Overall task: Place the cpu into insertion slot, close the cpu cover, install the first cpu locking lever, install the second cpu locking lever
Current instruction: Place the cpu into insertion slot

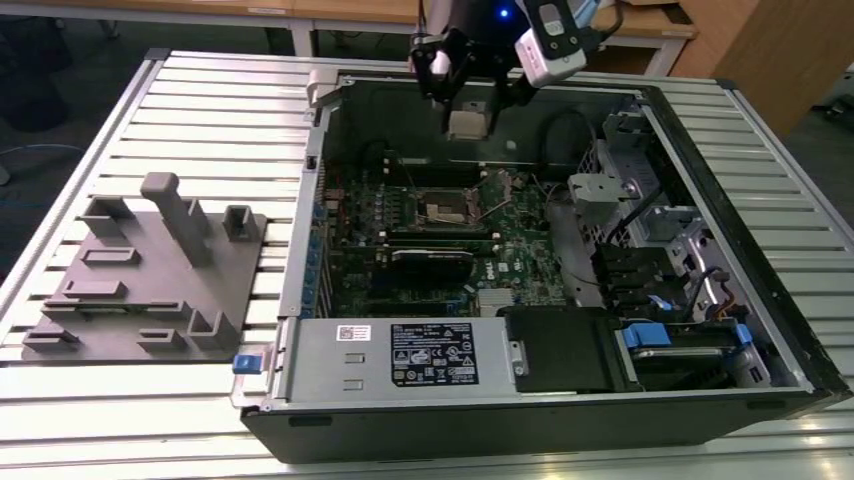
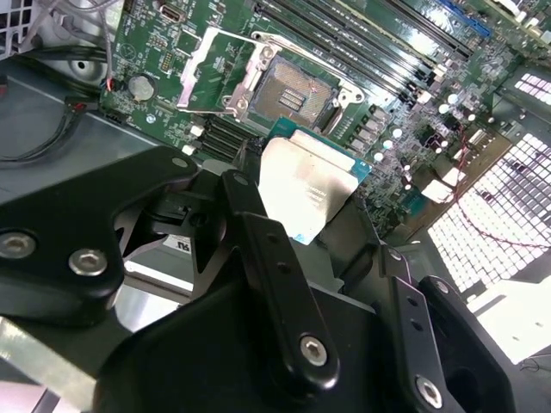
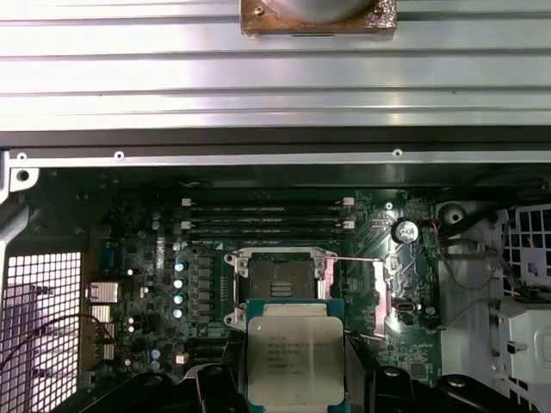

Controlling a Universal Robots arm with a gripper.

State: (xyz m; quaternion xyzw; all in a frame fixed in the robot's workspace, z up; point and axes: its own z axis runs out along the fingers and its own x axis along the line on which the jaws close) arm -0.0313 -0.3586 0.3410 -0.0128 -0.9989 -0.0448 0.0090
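Note:
The cpu (image 1: pixel 467 124) hangs in the air above the far part of the open computer case, with my gripper (image 1: pixel 467 108) shut on it. In both wrist views the cpu (image 3: pixel 295 354) (image 2: pixel 306 182) shows its pale metal top, clamped at its sides by the black fingers (image 3: pixel 225 383) (image 2: pixel 248 215). The insertion slot (image 3: pixel 280 282) (image 2: pixel 293 86) (image 1: pixel 447 207) lies below on the green board, open, its dark centre bare. The cpu cover (image 3: pixel 387 291) (image 2: pixel 209 73) is swung back beside the slot. The chip is well apart from the slot.
A grey fixture block (image 1: pixel 147 275) sits on the ribbed table at the exterior view's left. In the case are a long black card (image 1: pixel 430 257), a silver power supply (image 1: pixel 400 355), drive bays (image 1: pixel 667 260) and memory slots (image 3: pixel 267 215). The case walls (image 1: pixel 318 180) ring the board.

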